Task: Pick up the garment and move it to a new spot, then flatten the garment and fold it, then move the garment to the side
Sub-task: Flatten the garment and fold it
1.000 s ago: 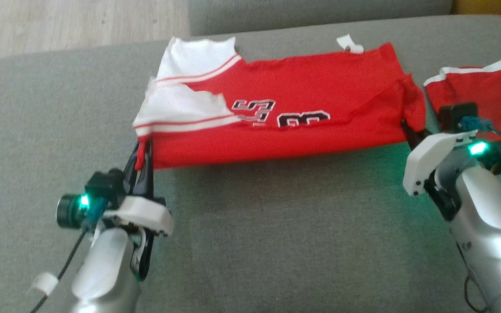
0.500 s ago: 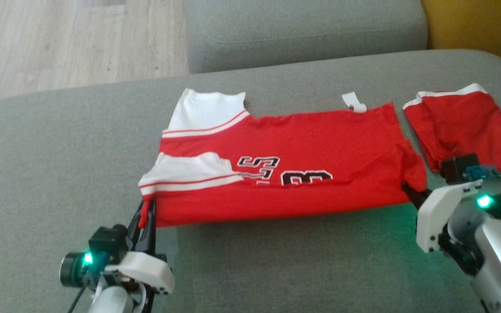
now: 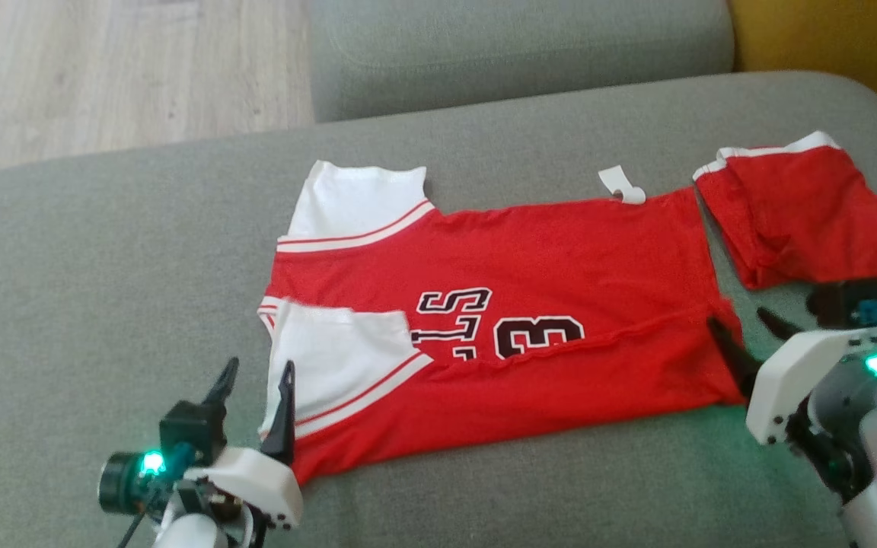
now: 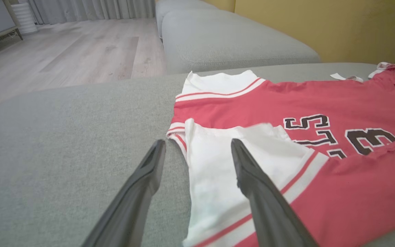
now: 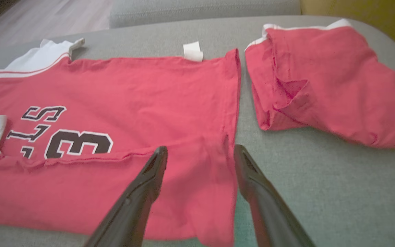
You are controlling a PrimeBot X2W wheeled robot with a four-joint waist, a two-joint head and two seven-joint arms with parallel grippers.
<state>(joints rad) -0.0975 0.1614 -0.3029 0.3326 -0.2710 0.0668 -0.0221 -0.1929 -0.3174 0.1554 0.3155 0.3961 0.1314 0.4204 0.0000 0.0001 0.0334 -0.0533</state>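
**We let go of the shirt**

A moment ago our left gripper [image 3: 259, 367], at the lower left, and our right gripper [image 3: 738, 320], at the lower right, pinched the near corners of the red shirt [image 3: 545, 259]. Now both are wide open and hold nothing. The red shirt lies in the middle of the frame on the grey sofa [image 3: 103, 266], its near side folded over the number. We think one fold is done and more folding comes next.
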